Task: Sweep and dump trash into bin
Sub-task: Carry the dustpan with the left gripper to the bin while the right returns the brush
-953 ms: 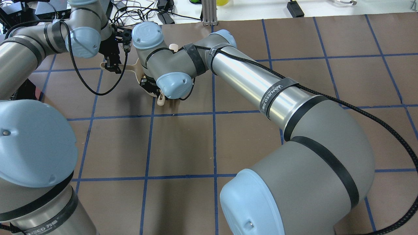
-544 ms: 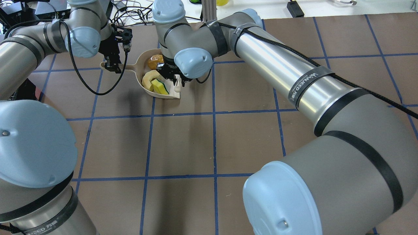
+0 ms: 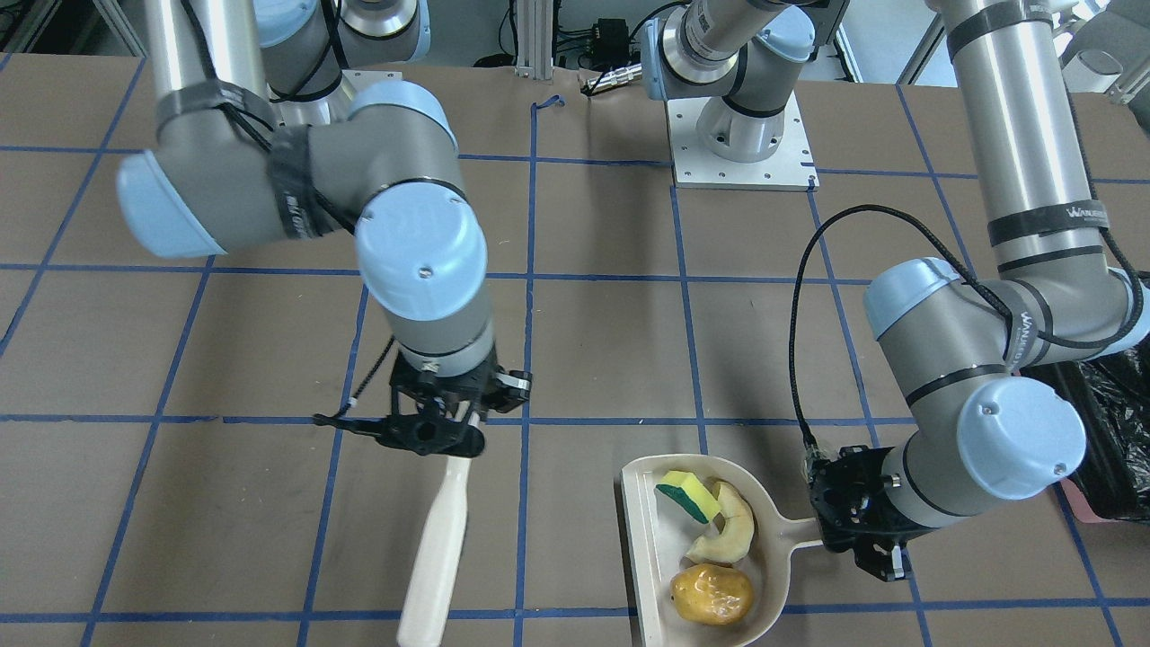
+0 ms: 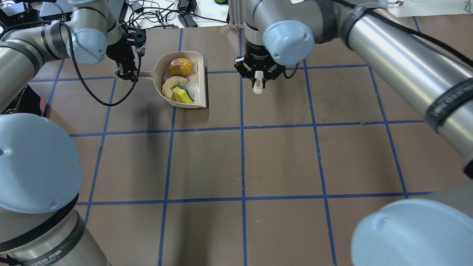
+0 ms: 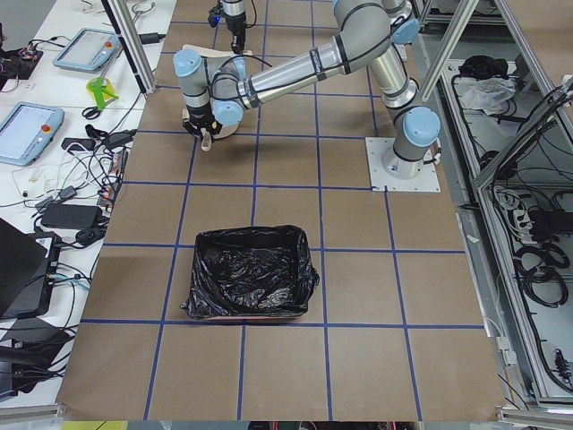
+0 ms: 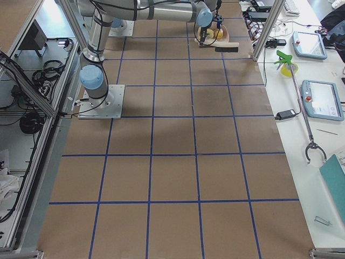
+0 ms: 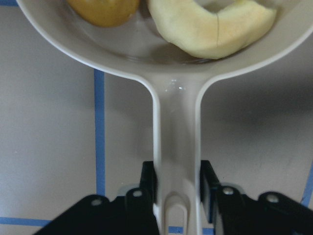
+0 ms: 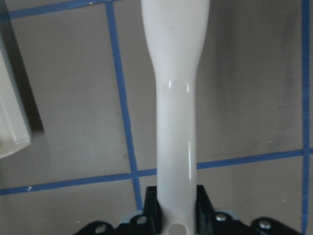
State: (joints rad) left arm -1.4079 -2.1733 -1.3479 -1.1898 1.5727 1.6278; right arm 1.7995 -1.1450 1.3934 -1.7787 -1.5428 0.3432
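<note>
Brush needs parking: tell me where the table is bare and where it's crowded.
Bare: the squares nearer the robot than the dustpan, and the strip between it and the brush in the right claw. Crowded: the dustpan handle in the left claw.

Both arms stretched out to the far side — left claw down low, pinched on the dustpan handle; right claw pointing straight down, clamped round the brush handle.

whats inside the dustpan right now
Three pieces lie in the dustpan: a golden-brown lump, a pale crescent slice and a yellow-green sponge touching it. Whatever lies beneath them is covered.
</note>
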